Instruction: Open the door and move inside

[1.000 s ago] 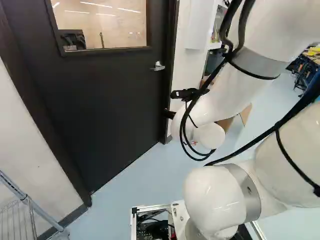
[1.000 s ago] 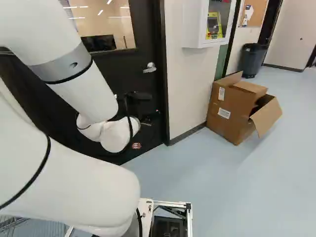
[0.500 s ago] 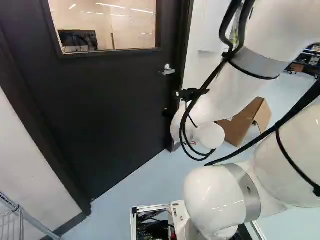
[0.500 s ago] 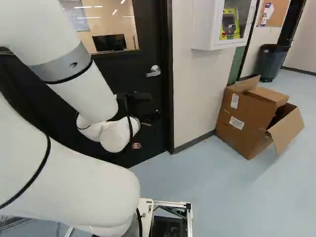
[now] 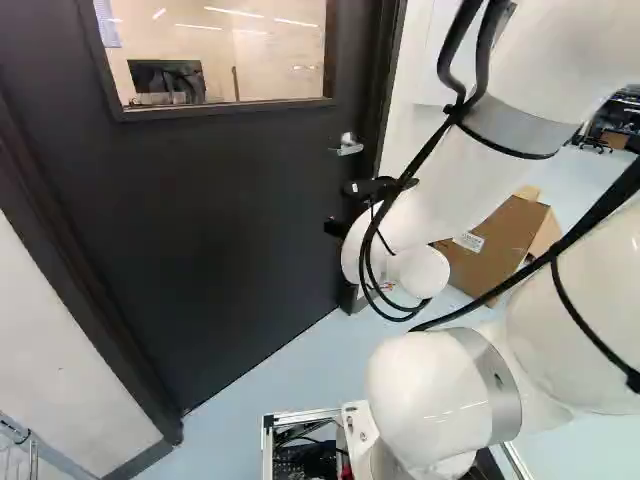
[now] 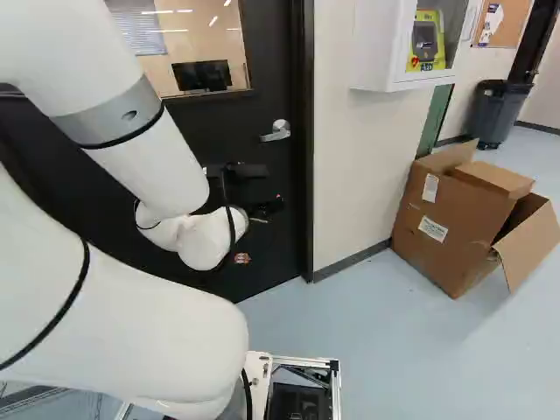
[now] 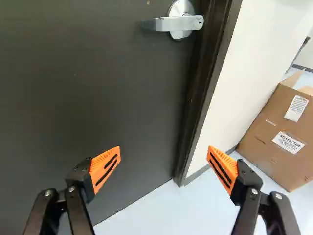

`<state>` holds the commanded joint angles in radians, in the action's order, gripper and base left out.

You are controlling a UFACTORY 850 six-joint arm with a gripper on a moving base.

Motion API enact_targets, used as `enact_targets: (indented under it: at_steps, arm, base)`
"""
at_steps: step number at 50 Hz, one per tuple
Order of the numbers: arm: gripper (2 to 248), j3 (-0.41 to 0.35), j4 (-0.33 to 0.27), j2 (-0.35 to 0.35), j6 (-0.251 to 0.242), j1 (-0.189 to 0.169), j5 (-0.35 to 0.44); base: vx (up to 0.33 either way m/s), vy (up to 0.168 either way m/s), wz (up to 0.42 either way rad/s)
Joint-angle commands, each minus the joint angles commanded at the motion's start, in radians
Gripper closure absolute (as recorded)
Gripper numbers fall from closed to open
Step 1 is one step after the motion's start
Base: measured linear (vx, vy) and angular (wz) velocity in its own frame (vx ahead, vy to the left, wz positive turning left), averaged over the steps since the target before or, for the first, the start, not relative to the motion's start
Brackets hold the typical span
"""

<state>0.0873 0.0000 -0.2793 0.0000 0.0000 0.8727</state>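
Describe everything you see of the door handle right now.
The door handle is silvery and looks metallic: a round base plate with a straight lever lying about level, its free end pointing away from the nearby door frame. It is mounted on the dark door. Nothing touches it; the open end effector stands clear.

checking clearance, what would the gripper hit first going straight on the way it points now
The gripper would likely meet the black door, below the lever handle and close to the door frame; depth is unclear, so a finger might touch the frame first.
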Motion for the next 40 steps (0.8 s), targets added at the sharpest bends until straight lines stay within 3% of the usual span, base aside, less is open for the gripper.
enact_targets:
  at_steps: [40]
  arm:
    - [3,0.072,0.000,0.035,0.000,0.000,0.000]
  base:
    - [0.006,0.000,0.000]
